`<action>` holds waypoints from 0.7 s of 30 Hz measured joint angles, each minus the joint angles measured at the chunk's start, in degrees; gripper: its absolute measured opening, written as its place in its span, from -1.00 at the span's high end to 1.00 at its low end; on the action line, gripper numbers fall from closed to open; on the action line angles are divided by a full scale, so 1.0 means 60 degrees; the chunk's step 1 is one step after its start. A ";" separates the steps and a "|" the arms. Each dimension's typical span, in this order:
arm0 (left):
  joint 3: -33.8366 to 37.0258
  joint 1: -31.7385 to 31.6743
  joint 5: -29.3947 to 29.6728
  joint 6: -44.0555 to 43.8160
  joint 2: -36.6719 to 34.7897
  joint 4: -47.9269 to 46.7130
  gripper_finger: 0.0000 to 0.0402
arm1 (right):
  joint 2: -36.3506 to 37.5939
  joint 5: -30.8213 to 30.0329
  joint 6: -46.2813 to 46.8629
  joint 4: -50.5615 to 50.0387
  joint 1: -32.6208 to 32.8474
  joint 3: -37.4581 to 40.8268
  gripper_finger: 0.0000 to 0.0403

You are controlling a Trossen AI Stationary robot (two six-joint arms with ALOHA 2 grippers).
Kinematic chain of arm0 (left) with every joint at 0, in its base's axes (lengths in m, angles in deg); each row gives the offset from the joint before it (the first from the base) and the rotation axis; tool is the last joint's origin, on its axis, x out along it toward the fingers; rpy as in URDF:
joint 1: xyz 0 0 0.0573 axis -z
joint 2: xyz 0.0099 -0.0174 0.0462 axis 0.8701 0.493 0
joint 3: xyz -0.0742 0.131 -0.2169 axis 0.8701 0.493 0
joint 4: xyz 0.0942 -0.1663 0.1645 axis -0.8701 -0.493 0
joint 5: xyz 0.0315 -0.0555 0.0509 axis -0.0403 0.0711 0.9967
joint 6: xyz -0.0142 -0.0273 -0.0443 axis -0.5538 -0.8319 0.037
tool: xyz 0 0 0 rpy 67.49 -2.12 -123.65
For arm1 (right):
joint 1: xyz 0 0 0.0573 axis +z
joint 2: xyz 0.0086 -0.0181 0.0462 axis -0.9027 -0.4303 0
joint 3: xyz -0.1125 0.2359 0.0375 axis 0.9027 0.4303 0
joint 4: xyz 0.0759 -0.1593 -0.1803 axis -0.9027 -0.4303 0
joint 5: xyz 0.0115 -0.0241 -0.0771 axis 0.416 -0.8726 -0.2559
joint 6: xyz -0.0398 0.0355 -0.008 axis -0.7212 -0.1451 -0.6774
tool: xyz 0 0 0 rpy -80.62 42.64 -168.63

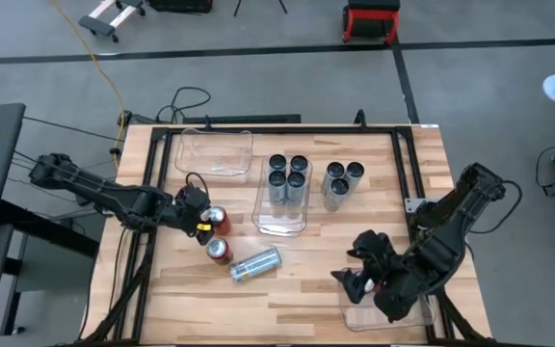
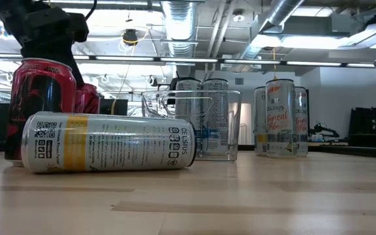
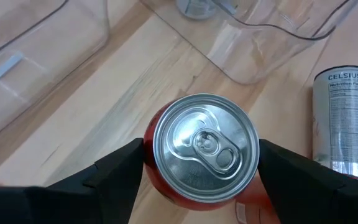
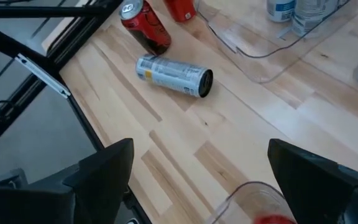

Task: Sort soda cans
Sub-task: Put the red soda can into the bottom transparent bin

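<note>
Two red cans stand upright left of centre in the high view, and the left end effector [image 1: 203,218] is at the upper one [image 1: 220,221]. In the left wrist view its fingers [image 3: 114,174] stand open on either side of this can, close to the wall, but I cannot tell if they already touch it. The second red can [image 1: 218,251] is just below, and a silver can [image 1: 255,264] lies on its side beside it on the worktop [image 1: 297,280].

I judge such a can to be light, with a thin smooth wall that is slippery and dents easily. The best hold is probably across the middle of the body, with a moderate squeeze.

Four dark cans [image 1: 287,178] stand in a clear bin [image 1: 279,224] at the centre. Three silver cans [image 1: 341,181] stand to its right. The right end effector [image 1: 364,282] waits open at the lower right, over another clear bin [image 1: 355,318].
</note>
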 joint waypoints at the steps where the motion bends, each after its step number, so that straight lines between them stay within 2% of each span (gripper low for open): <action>1: 0.0007 0.0000 -0.0007 0.0072 0.0014 0.0129 -0.46 | 0.0000 0.0000 -0.0084 0.0055 -0.0009 0.0000 -0.92; 6: 0.0015 -0.0289 -0.0292 0.0096 0.0048 0.0368 -0.55 | 0.0000 0.0004 -0.0461 0.0409 -0.0058 0.0000 -0.92; 11: 0.0055 -0.0704 -0.0901 0.0356 0.0397 0.0358 -0.84 | -0.0004 0.0018 -0.0465 0.0411 -0.0111 0.0000 -0.92; 14: 0.0026 -0.0896 -0.0914 0.0698 0.0764 0.0558 -0.97 | -0.0007 0.0018 -0.0464 0.0474 -0.0114 0.0000 -0.92; 21: 0.0011 -0.1035 -0.0903 0.1163 0.1476 0.1291 -0.88 | -0.0007 0.0022 -0.0460 0.0656 -0.0103 0.0000 -0.92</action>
